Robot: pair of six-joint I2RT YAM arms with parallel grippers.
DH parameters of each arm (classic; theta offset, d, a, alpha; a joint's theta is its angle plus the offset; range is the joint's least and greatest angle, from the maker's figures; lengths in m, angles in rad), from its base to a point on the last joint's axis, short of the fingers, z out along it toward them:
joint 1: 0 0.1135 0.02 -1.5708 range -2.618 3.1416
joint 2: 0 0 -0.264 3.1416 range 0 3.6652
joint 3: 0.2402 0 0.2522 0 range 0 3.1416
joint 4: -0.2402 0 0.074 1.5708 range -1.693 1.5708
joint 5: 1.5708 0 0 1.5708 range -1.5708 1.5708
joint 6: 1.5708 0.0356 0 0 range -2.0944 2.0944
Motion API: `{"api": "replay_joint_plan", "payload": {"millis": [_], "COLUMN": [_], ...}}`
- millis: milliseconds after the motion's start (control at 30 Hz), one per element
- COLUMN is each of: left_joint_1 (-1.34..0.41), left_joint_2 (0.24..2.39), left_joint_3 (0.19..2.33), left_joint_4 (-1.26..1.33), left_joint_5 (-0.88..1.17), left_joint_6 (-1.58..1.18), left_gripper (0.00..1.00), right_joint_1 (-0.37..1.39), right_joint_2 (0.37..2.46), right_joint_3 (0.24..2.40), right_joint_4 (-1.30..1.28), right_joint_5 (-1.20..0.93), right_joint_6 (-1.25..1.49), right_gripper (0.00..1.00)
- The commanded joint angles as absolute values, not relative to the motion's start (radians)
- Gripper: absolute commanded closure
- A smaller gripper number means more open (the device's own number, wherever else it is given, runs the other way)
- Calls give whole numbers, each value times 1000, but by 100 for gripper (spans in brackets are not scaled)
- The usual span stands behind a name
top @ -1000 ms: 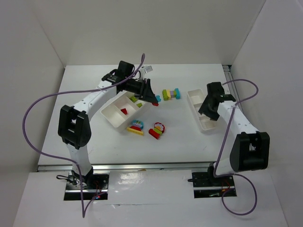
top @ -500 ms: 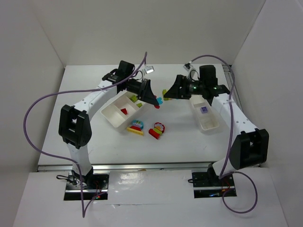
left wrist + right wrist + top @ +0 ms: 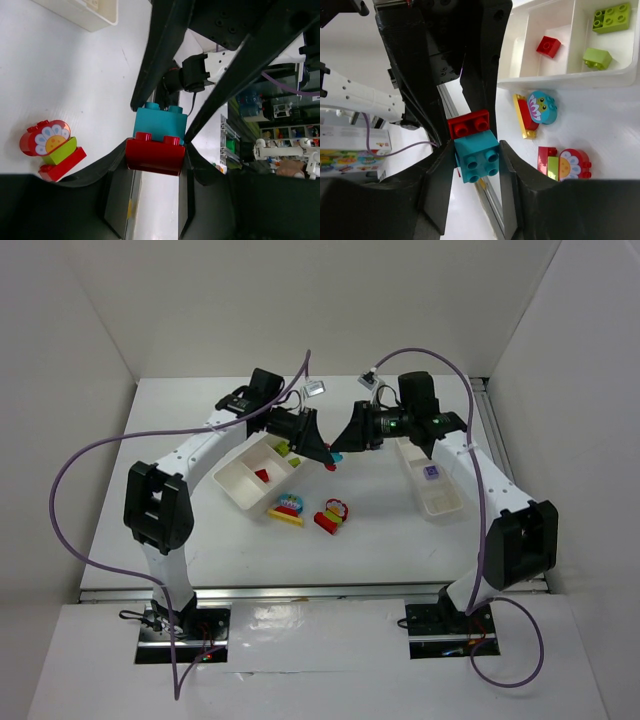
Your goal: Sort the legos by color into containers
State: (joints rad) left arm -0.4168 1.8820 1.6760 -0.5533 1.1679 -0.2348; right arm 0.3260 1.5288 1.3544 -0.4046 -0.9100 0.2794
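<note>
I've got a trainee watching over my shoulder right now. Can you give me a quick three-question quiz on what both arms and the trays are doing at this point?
1. True or false: the left end effector grips the red brick while the right end effector grips the cyan brick stuck to it.
2. What colour is the one brick lying in the narrow tray? A. red B. purple C. yellow
3. How many green bricks lie in the wide tray?

Key
1. True.
2. B, the purple brick.
3. Two, in one compartment.
</note>
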Motion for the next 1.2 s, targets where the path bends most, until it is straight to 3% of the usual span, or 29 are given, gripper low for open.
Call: {"api": "replay_joint_plan", "payload": {"millis": [0, 67, 100, 200, 367, 733, 833, 967, 1167], "left_joint_1": [-423, -423, -414, -414, -405, -368, -359, -359, -359], "left_joint_2": [1870, 1870, 1870, 1870, 1870, 1841, 1841, 1853, 1806], "left_joint_3": [1713, 1704, 1704, 1704, 1704, 1631, 1640, 1678, 1694], "left_joint_4": [-514, -499, -483, -472, -463, -463, -497, -612, -696], "left_joint_5": [1198, 1198, 1198, 1198, 1163, 1118, 1023, 835, 599], "left_joint_6": [-219, -242, -242, -265, -274, -285, -304, -304, -295], "left_gripper": [100, 100, 100, 100, 100, 100, 100, 100, 100], "right_joint_1": [333, 333, 333, 333, 298, 276, 276, 267, 223], "right_joint_2": [1534, 1534, 1525, 1513, 1459, 1413, 1420, 1463, 1517], "right_joint_3": [1364, 1352, 1339, 1319, 1279, 1279, 1314, 1370, 1370], "right_joint_4": [-380, -359, -359, -347, -336, -414, -532, -635, -635], "right_joint_5": [-927, -954, -963, -924, -769, -468, -115, 171, 307], "right_joint_6": [267, 276, 290, 311, 362, 377, 417, 426, 426], "right_gripper": [58, 66, 75, 91, 100, 100, 100, 100, 100]}}
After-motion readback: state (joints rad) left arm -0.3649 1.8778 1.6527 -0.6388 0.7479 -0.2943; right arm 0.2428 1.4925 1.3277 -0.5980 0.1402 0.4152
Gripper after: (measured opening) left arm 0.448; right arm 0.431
